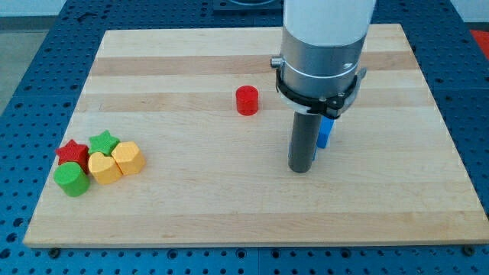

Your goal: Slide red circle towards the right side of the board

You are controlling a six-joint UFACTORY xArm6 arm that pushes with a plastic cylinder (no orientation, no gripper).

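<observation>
The red circle [247,100] lies up and to the view's left of the bare rod's tip [301,169], which holds nothing and stands on its wrong side for a rightward push.

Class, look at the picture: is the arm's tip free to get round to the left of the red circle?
Probably yes. My tip sits right of and below the red circle, with bare board between them. The blue block is on the tip's far side, and the cluster with the red star lies far left.
</observation>
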